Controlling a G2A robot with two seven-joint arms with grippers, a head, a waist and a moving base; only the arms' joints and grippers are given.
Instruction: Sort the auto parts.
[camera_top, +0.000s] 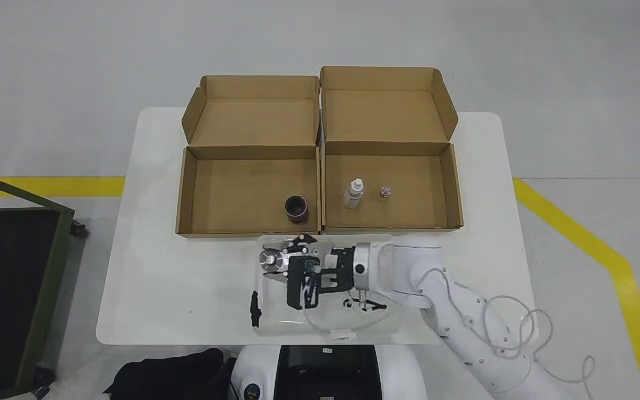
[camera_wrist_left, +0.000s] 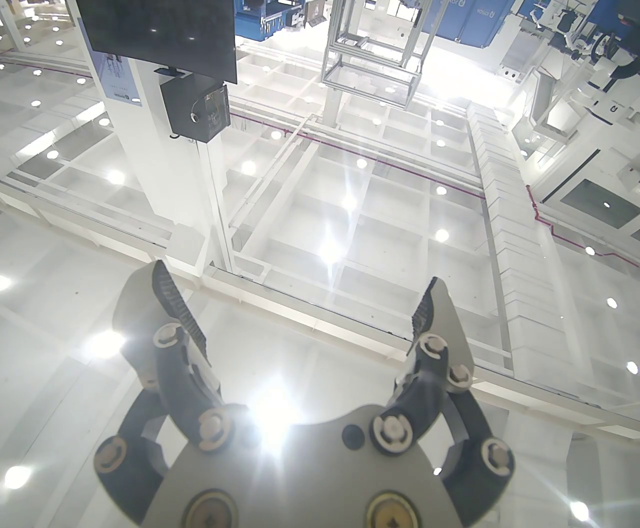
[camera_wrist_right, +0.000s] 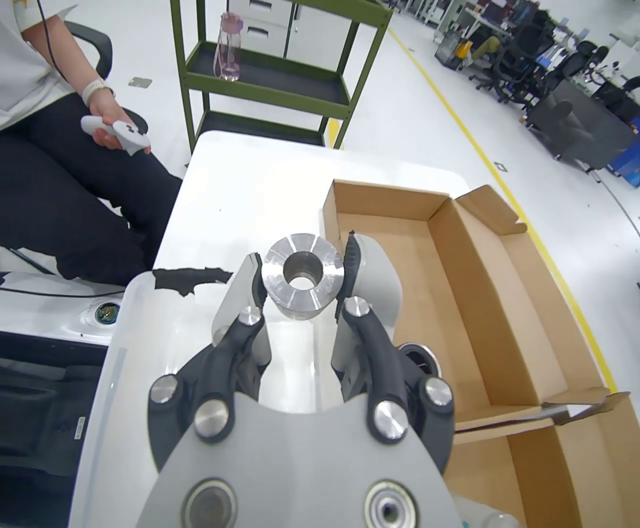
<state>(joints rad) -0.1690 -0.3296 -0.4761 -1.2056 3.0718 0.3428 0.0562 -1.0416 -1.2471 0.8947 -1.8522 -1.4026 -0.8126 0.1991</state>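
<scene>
**Right gripper (camera_top: 285, 260) clamped on metal ring (camera_top: 270, 260); left box (camera_top: 230, 190) just beyond**

Top view: the right arm (camera_top: 440, 285) comes in from the desk's (camera_top: 170, 280) near right corner and is held well above the near half, wrist approx. level. The ring sits at the gripper tip, mid near edge. Two boxes line the far edge. The left box's near wall is just past the ring, w/ a dark ring (camera_top: 297, 207) in its near right corner. The right box (camera_top: 420, 190) holds a small white bottle (camera_top: 353, 192).

Left wrist view: the left gripper (camera_wrist_left: 297, 280) is spread wide, nothing between, aimed at the ceiling.

Right wrist view: the fingers (camera_wrist_right: 350, 265) pinch the ring's round side from both sides, bore facing up. It's lifted well clear of the desk. Likely next is a short carry toward the far edge, over the box wall. The right arm is the one placed for it.
</scene>
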